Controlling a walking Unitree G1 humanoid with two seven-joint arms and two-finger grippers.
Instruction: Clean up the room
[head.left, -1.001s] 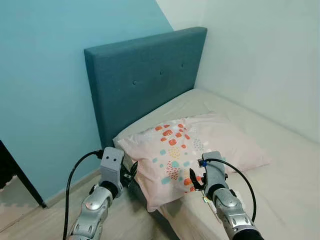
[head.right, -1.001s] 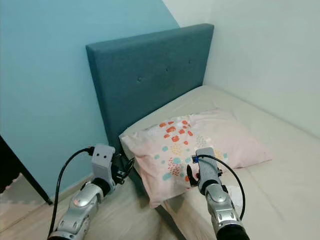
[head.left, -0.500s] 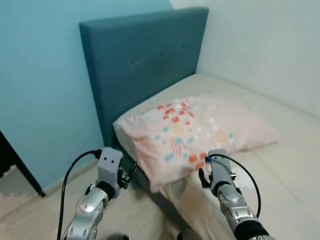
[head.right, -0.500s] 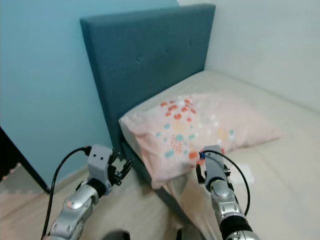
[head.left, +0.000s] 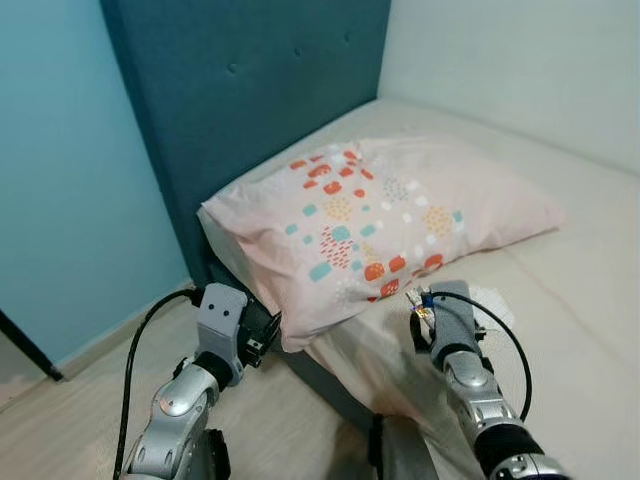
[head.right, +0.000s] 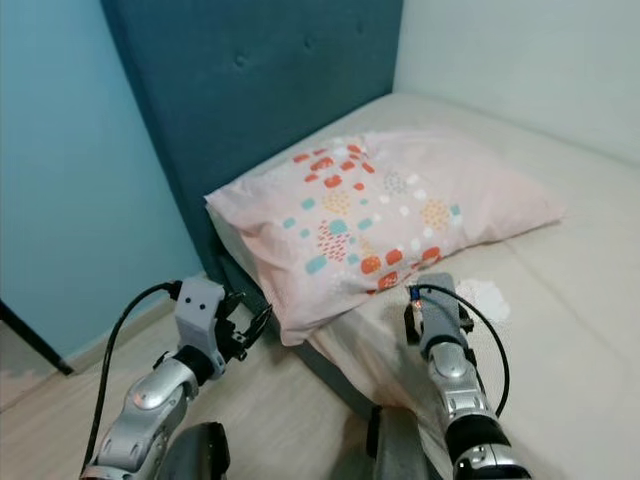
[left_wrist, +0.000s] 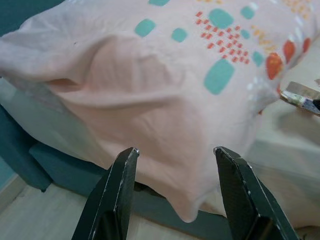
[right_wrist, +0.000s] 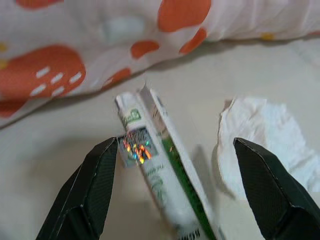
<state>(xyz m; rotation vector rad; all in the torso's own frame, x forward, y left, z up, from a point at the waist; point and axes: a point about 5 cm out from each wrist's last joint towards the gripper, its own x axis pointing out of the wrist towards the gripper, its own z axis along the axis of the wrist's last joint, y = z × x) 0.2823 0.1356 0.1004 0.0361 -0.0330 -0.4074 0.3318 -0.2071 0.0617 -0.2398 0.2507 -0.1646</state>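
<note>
A pink pillow (head.left: 380, 215) with coloured spots lies at the head of the bed (head.left: 590, 300), its corner hanging over the bed's edge. A white and green tube (right_wrist: 160, 170) lies on the sheet just below the pillow, with a crumpled white tissue (right_wrist: 265, 145) beside it. My right gripper (right_wrist: 175, 145) hovers open over the tube, one finger on each side, touching nothing. My left gripper (left_wrist: 175, 150) is open too, low beside the bed and pointing at the pillow's overhanging corner (left_wrist: 185, 210).
A teal padded headboard (head.left: 250, 90) stands behind the pillow against a blue wall (head.left: 60, 200). A white wall (head.left: 520, 60) runs along the bed's far side. Wooden floor (head.left: 90, 420) lies left of the bed, with a dark furniture leg (head.left: 25, 345) at its left edge.
The head views have moved closer to the bed and tilted down. The right gripper now sits over the tube by the tissue. Both grippers stay open.
</note>
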